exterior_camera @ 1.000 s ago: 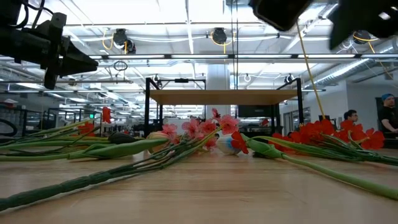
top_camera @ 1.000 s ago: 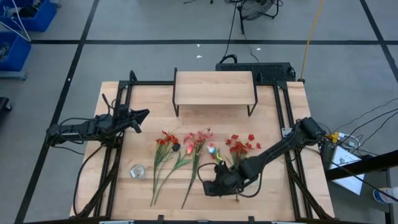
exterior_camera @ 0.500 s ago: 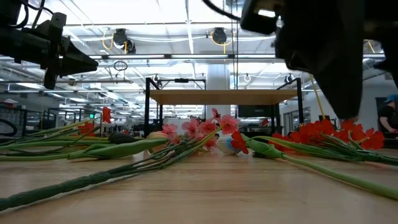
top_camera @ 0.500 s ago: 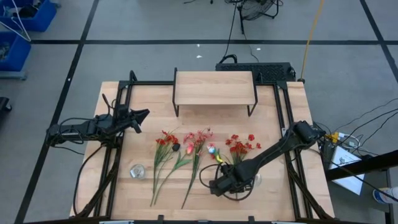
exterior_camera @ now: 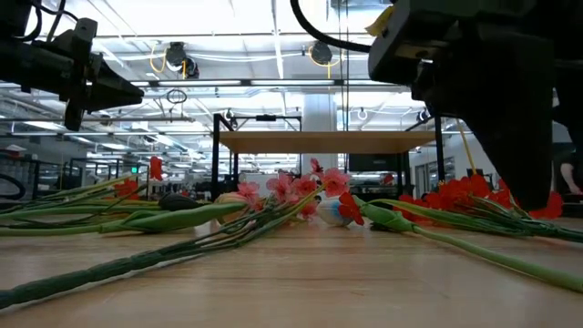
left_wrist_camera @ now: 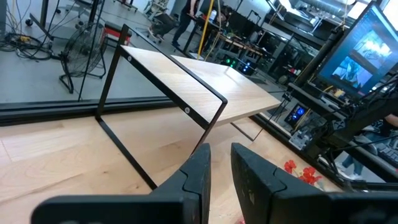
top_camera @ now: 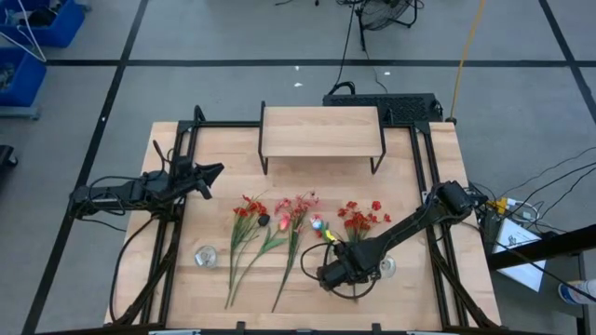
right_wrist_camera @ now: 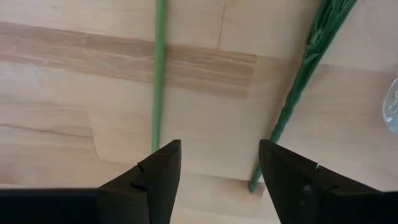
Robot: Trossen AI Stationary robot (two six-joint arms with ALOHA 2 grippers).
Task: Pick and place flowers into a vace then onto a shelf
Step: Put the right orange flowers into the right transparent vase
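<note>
Lowered since 1 second ago, right hand (top_camera: 325, 276) hangs half open above flowers (top_camera: 279, 223).

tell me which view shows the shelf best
The high view: the whole plank top of the shelf shows at the table's far edge, nothing on it. The low view shows only its front edge and black legs. The left wrist view shows nearly all of it from the side. The right wrist view misses it.

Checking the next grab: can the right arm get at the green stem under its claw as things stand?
Probably yes. The right claw hangs open just above the table, a thin green stem running toward one finger, nothing lying between them.
</note>
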